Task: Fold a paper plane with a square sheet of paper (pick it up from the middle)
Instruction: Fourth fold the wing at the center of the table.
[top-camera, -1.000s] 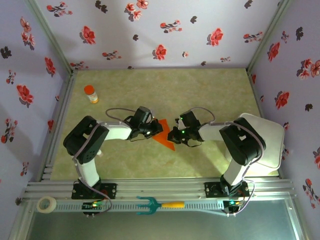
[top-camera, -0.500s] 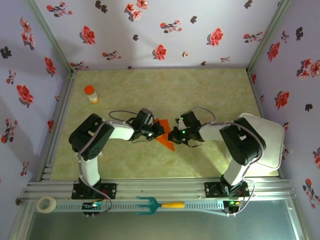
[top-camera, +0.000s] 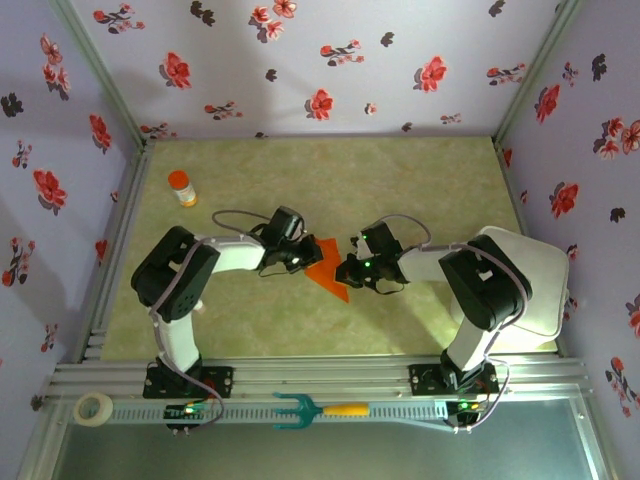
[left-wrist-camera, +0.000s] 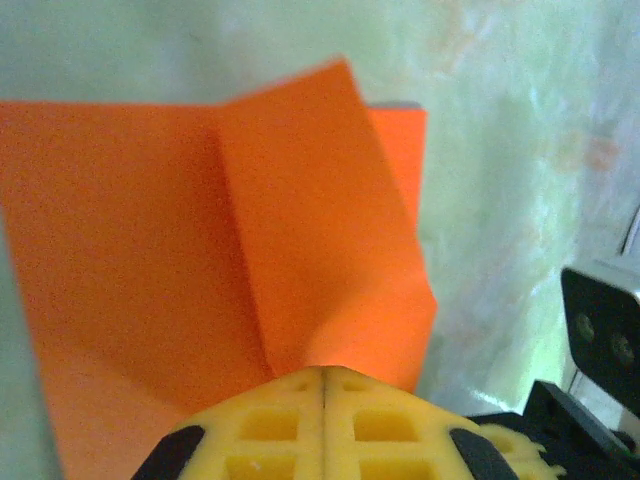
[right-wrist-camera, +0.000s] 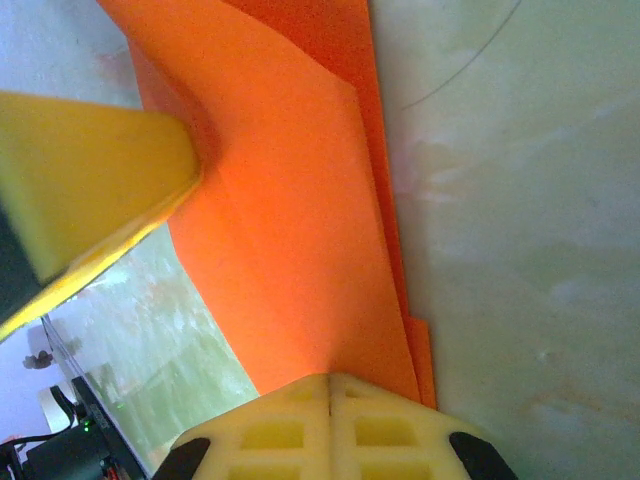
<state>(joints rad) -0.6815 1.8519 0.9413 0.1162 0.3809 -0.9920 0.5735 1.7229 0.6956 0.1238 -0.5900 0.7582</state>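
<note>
Green table (top-camera: 420, 180). Left gripper (left-wrist-camera: 323, 385) has its 2 fingers pressed fully together, empty, over the left side of the orange paper sheet (top-camera: 330, 278). Right gripper (right-wrist-camera: 328, 390) is likewise closed tight on the right side. The sheet is creased and layered, mid-table between both arms. Orange-capped bottle (top-camera: 182, 188) sits far left.

Lavender walls (top-camera: 330, 60) (red flowers); green tabletop (top-camera: 320, 170)

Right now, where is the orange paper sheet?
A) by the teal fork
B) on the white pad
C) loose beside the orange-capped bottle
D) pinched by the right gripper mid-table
D: the wrist views show the left gripper shut but empty and the right gripper shut on the creased orange paper sheet, which lies between them in the top view.
</note>
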